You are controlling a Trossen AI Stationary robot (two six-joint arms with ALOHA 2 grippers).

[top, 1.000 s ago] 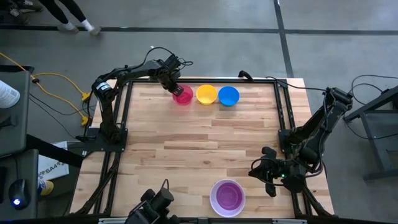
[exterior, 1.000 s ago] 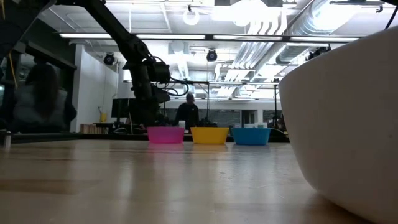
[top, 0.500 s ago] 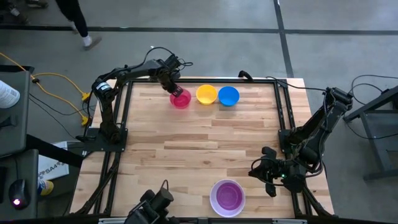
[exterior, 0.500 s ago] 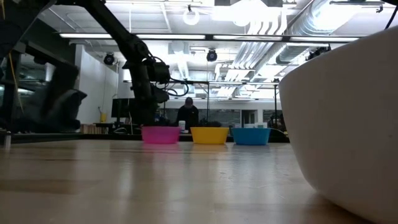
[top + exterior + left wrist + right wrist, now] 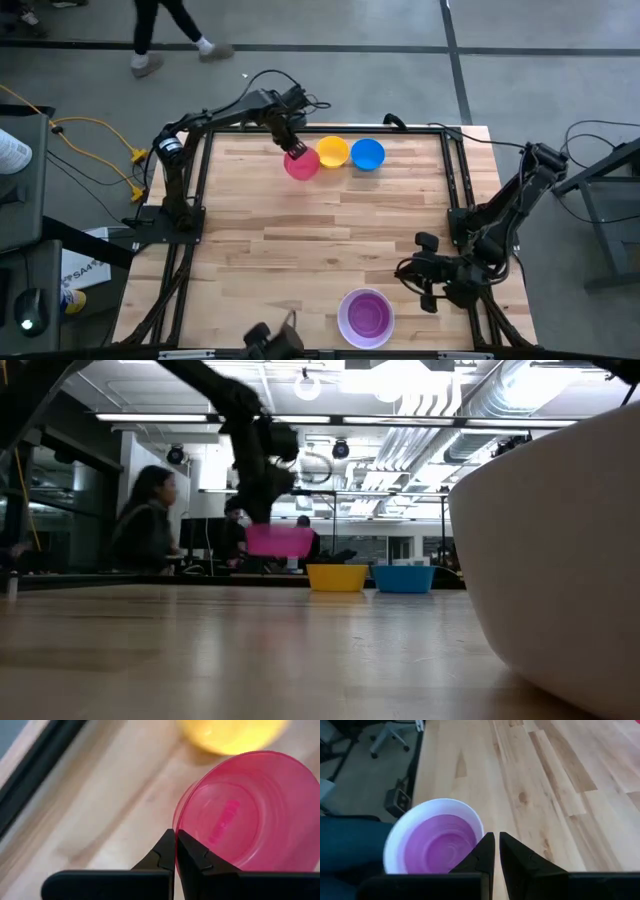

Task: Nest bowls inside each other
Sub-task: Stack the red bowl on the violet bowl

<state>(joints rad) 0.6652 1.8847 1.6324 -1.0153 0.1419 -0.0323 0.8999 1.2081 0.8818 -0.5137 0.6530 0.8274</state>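
Observation:
My left gripper (image 5: pixel 294 150) is shut on the pink bowl (image 5: pixel 302 163), which hangs above the table's far side, just left of the yellow bowl (image 5: pixel 332 152). The blue bowl (image 5: pixel 368 154) stands to the right of the yellow one, and both rest on their bases. In the low view the pink bowl (image 5: pixel 278 540) floats above table level. The white bowl (image 5: pixel 348 300) stands at the near edge with the purple bowl (image 5: pixel 366 317) inside it. My right gripper (image 5: pixel 412 278) hovers to the right of it, shut, with nothing between its fingers (image 5: pixel 487 845). My left gripper pinches the pink bowl's rim (image 5: pixel 174 822) on the bowl's far left side. One finger is inside the bowl and one outside. The fingers come steeply from above. The bowl hangs below them, clear of the table, with its opening up.
A black frame (image 5: pixel 200 200) runs along the table's left, far and right edges. Bare wood lies between the far row of bowls and the white bowl. Beyond the table a person (image 5: pixel 170 30) walks past; in the low view a person (image 5: pixel 150 525) shows behind the far edge.
My left gripper has risen with the pink bowl and carried it toward the table's right, up to the yellow bowl. The bowl stood on the wood a second ago, slid a little toward the near edge, and now hangs clear of it.

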